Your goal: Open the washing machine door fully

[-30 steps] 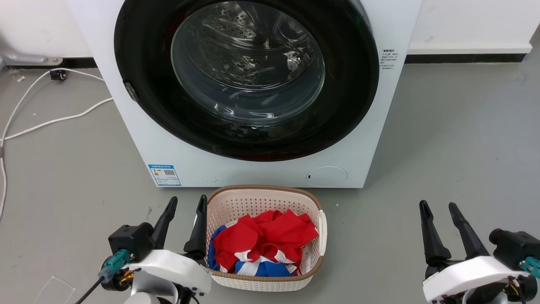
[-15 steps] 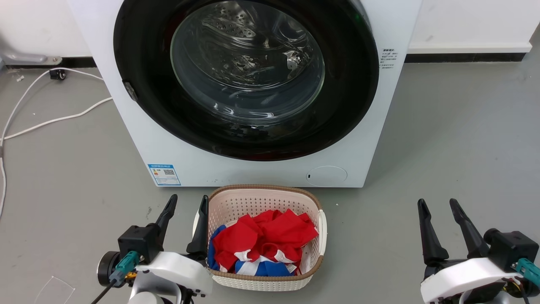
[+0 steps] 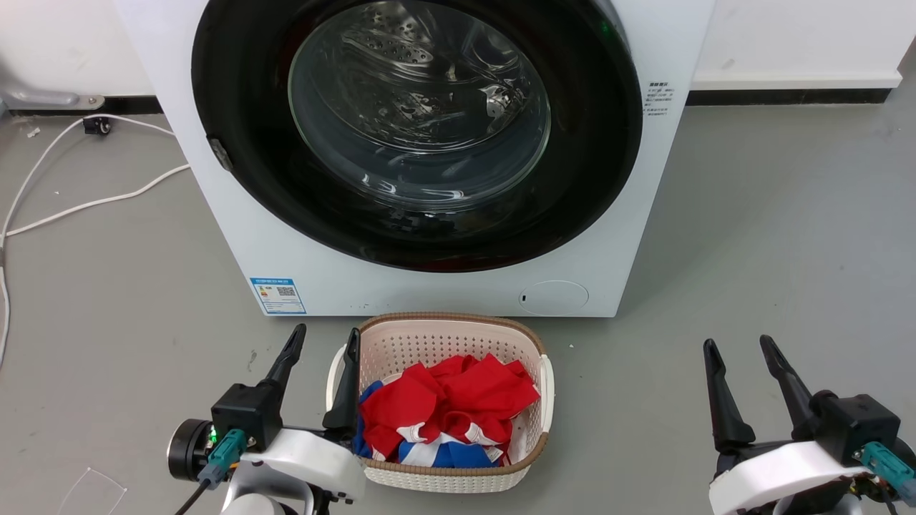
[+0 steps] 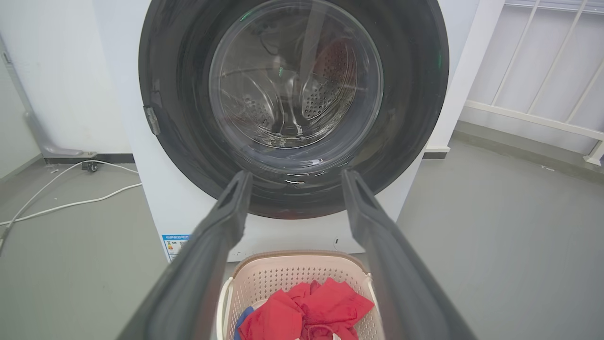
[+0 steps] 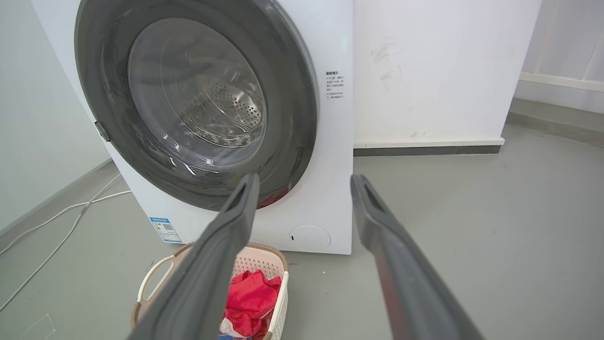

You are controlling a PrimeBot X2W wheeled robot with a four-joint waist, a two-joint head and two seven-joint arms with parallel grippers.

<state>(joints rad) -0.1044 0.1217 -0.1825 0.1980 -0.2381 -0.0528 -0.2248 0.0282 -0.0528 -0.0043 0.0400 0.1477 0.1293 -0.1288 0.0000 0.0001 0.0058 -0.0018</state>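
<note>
The white washing machine [image 3: 236,214] [image 4: 188,222] [image 5: 330,156] stands on the floor straight ahead. Its round black washing machine door [image 3: 587,179] [image 4: 179,118] [image 5: 292,94] lies shut flat against the front, the steel drum visible through the glass window. A small latch tab sits on the door's left rim. My left gripper [image 3: 324,340] [image 4: 293,178] is open low at the left, beside the basket, well short of the door. Low at the right, my right gripper [image 3: 739,348] [image 5: 304,182] is also open, with nothing between its fingers.
A beige laundry basket [image 3: 444,330] [image 4: 302,269] [image 5: 155,278] holding red, blue and white clothes sits on the grey floor just before the machine. White cables [image 3: 86,204] run over the floor at the left. A white wall and railing [image 4: 533,118] stand to the right.
Both grippers have crept slightly up and inward in the head view. The door and basket have not moved.
</note>
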